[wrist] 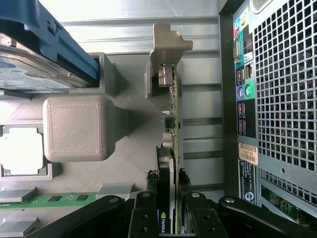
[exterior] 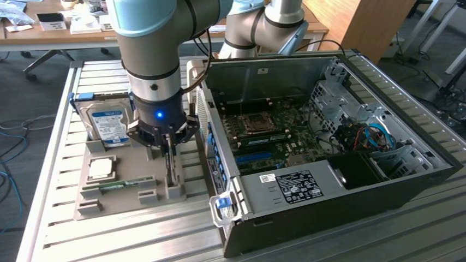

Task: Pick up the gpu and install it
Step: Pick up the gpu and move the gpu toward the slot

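On the grey fixture tray (exterior: pixel 120 199), just beside the open computer case (exterior: pixel 350 180), the gpu (wrist: pixel 173 129) stands on its long edge in a slot of the tray. Seen edge-on from the wrist view, it is a thin card:

- a narrow green board edge with small components along it
- a black body on one face carrying a green logo (partly hidden by the tool)
- a silvery metal bracket (wrist: pixel 168 42) at the far end, seated against the grey holder

The gripper (exterior: pixel 167 155) hangs straight down over the card. Its two black fingers (wrist: pixel 144 210) sit one on each flat side of the board, drawn in against it. They appear to pinch the card, though the contact line itself is hard to make out. The card has not left its slot yet.

Other parts on the same tray:

- a hard drive (exterior: pixel 106 126) with a blue-white label, upright at the exterior view's left of the card
- a square processor (exterior: pixel 100 168), lying flat
- a green memory stick (exterior: pixel 117 185), near the card
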### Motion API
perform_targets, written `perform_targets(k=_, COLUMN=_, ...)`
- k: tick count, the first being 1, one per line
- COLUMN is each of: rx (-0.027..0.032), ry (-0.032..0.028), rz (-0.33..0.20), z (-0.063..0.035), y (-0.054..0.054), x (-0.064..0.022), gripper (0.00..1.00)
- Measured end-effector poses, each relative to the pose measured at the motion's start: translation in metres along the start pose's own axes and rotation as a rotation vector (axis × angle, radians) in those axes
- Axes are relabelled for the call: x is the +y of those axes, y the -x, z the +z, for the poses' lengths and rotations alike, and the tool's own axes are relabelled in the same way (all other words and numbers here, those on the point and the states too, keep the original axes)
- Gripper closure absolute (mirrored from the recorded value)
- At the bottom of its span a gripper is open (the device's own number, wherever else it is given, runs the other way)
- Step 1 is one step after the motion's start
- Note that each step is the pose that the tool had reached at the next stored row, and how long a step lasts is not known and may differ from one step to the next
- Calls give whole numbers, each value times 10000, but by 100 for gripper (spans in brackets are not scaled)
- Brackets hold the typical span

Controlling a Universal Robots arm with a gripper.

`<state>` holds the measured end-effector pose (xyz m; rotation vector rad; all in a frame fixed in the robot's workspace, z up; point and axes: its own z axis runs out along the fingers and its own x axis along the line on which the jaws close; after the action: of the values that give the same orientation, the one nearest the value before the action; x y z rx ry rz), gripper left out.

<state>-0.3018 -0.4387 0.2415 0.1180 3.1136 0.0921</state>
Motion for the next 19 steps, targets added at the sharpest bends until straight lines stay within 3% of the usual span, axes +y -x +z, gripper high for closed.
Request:
perform_targets(k=8, rx=0, ry=0, rz=1, z=-31, y=1, x=2, gripper=73)
perform_targets(k=14, rx=-1, ry=1, rz=1, z=-140, y=3, x=9, gripper=73)
perform_targets(k=19, rx=0, ry=-1, rz=1, z=-295, y=7, x=18, gripper=73)
